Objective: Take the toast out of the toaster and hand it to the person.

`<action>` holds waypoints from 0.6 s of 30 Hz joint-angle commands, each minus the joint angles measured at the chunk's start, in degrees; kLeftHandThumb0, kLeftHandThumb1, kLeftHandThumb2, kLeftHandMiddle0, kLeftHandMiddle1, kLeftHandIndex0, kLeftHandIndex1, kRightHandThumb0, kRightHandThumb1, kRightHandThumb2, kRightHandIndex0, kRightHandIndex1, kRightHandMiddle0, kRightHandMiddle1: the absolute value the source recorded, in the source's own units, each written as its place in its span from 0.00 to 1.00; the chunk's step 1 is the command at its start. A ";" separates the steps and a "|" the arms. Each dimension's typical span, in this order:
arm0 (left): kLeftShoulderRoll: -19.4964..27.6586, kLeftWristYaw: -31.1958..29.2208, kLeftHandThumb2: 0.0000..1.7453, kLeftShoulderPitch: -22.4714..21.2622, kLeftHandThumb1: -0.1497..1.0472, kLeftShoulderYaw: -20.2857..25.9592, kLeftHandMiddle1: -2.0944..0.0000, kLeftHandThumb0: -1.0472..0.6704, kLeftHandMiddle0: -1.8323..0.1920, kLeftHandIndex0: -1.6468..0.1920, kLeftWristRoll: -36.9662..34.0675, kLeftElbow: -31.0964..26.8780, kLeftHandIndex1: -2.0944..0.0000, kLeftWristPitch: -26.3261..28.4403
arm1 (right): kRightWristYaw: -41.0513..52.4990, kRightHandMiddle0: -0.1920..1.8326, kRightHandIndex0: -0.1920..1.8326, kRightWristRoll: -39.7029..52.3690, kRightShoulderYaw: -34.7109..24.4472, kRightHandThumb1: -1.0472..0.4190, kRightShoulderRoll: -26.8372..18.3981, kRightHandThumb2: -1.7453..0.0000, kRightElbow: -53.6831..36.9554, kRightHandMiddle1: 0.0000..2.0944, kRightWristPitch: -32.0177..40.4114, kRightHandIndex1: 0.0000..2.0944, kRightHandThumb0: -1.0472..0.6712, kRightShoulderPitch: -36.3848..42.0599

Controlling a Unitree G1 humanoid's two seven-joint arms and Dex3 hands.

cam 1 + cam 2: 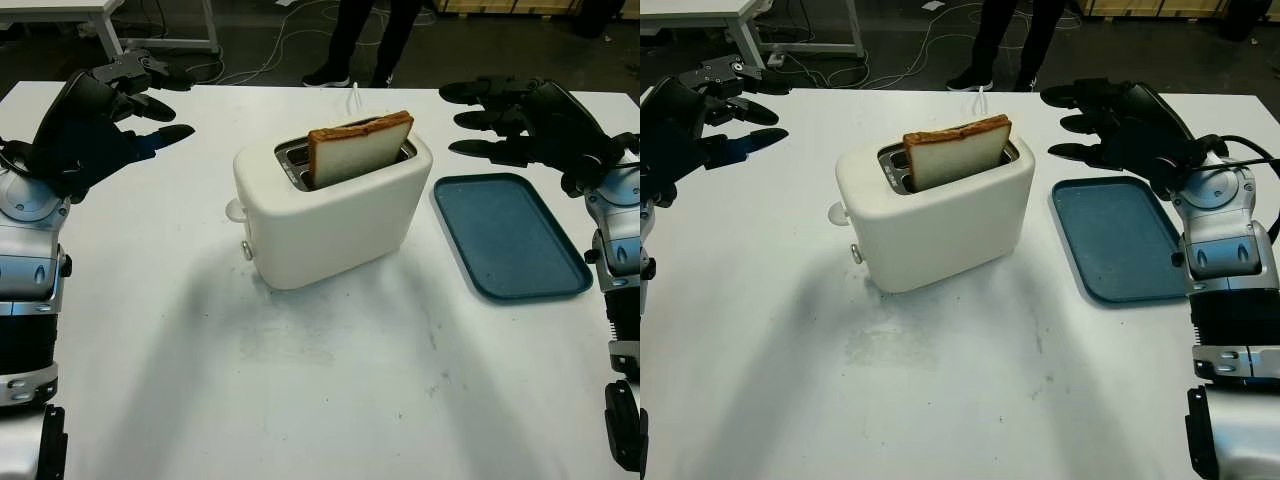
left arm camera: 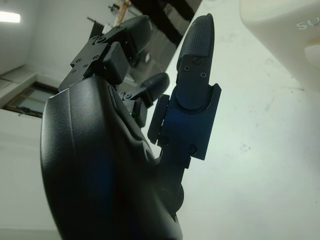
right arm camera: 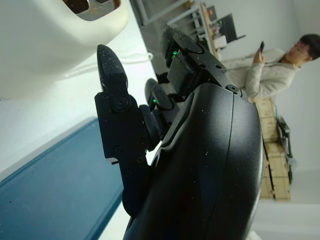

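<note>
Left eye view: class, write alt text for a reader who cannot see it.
A slice of toast stands in a white toaster on a white table. An open left hand and right hand hover either side; a blue tray lies right.

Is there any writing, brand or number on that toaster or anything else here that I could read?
Toaster: raised lettering on its white shell in the left wrist view, cut off at the picture's edge after what looks like "SU".
Toast, blue tray, table, left hand, right hand: no legible writing or numbers.
</note>
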 commanded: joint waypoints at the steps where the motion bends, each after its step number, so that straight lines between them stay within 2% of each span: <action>1: 0.44 -0.03 0.08 0.19 0.89 -0.17 0.56 0.27 0.73 0.67 0.16 -0.27 0.70 -0.84 | -0.59 0.39 0.41 0.84 -0.78 0.09 0.02 1.00 -0.76 0.00 -0.91 0.01 0.39 -1.15; 4: 0.58 0.04 0.09 0.28 0.89 -0.26 0.56 0.27 0.73 0.67 0.52 -0.58 0.70 -0.57 | -1.26 0.39 0.42 2.09 -2.24 0.10 0.17 1.00 -0.22 0.00 -3.62 0.01 0.41 -2.46; 7: 0.16 -0.13 0.08 0.22 0.89 0.08 0.56 0.27 0.73 0.67 -0.28 -0.24 0.70 -0.43 | -2.36 0.41 0.44 4.34 -4.21 0.15 1.15 1.00 -2.32 0.01 -3.28 0.02 0.43 -4.15; 13: 0.40 0.17 0.09 0.32 0.89 -0.27 0.56 0.27 0.73 0.67 0.49 -0.14 0.70 -1.10 | -1.76 0.42 0.44 9.92 -6.37 0.19 2.85 1.00 -6.13 0.01 -2.89 0.02 0.40 -8.63; 18: 0.48 -0.01 0.09 0.35 0.89 -0.24 0.56 0.27 0.73 0.67 0.40 -0.24 0.70 -0.66 | 0.22 0.44 0.46 12.36 -4.50 0.32 4.33 1.00 -9.91 0.03 -2.40 0.05 0.37 -13.17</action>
